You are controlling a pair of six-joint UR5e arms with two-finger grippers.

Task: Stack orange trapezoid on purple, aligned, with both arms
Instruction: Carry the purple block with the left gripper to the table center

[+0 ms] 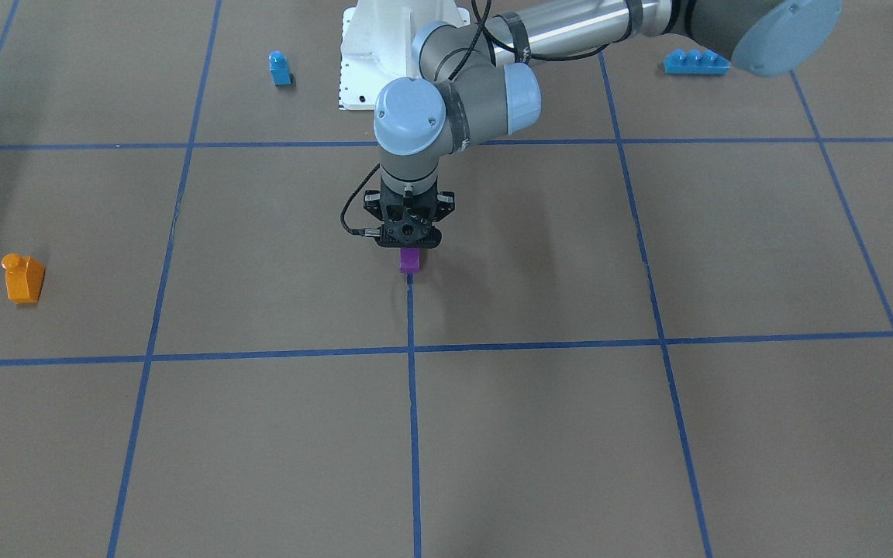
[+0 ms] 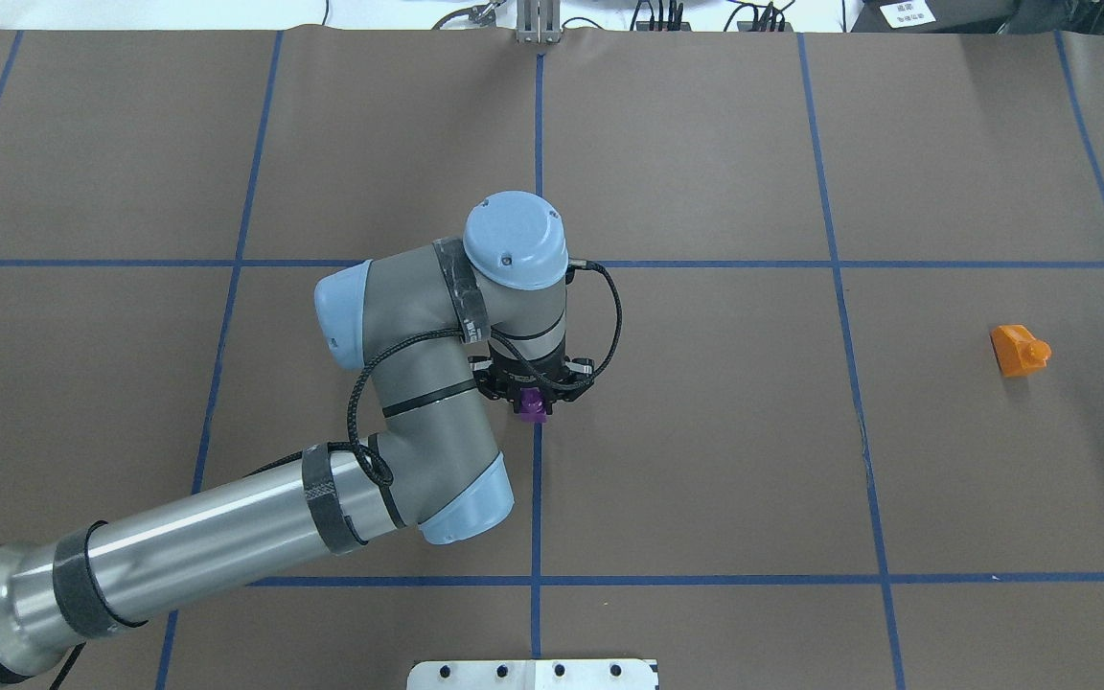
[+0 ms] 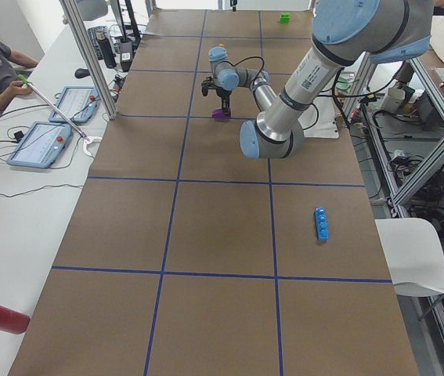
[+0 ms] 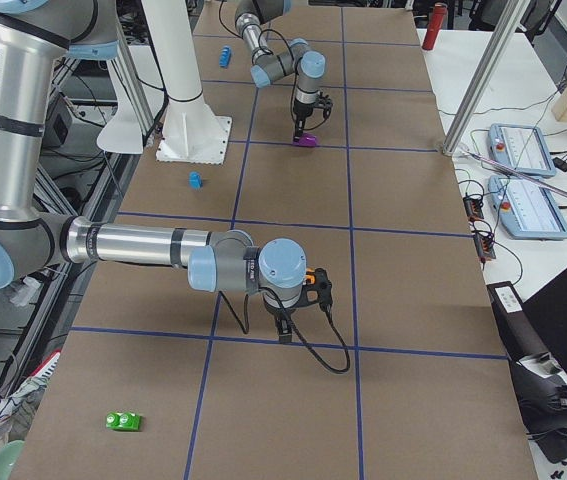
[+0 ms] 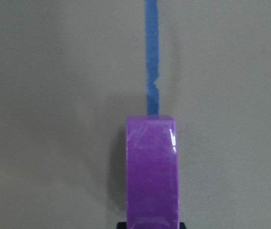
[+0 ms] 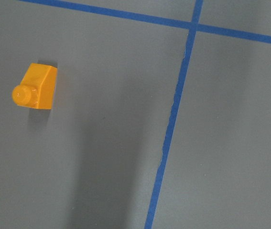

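Plastic, glossy and light, so likely slippery: the orange trapezoid (image 6: 34,87) stands upright on the desk (image 6: 231,143) below the right hand (image 4: 283,328), which is wide open. Pinch its flat flanks. The purple (image 1: 409,263) sits clamped beneath the left hand (image 1: 409,249).

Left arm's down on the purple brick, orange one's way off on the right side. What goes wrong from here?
1. The glossy orange plastic trapezoid brick stands upright, stud pointing up. Grasped as it stands, it likely won't seat on the purple one without aligning.
2. The left gripper sits directly over the glossy purple plastic brick. Unless it clears out first, the right arm may collide with it at the stack.
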